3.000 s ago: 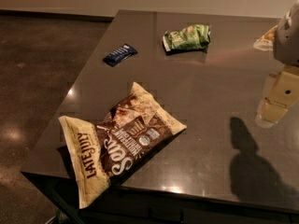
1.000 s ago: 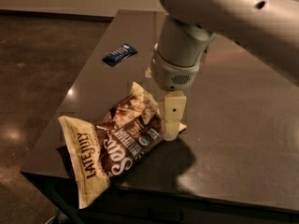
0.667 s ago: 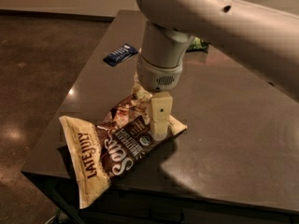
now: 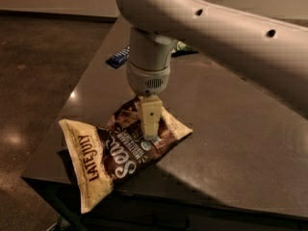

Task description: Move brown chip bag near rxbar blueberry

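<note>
My arm (image 4: 207, 28) reaches in from the upper right, wrist pointing straight down. My gripper (image 4: 150, 135) is upright, its tip on the brown chip bag (image 4: 113, 154); parted or closed, I can't tell. The desk (image 4: 231, 143) is dark, smooth and glossy, with polished brown floor (image 4: 33, 57) beyond. The crinkled bag lies at the near-left corner. The rxbar blueberry (image 4: 117, 59), flat and blue, lies well apart by the left edge, toward the back.
</note>
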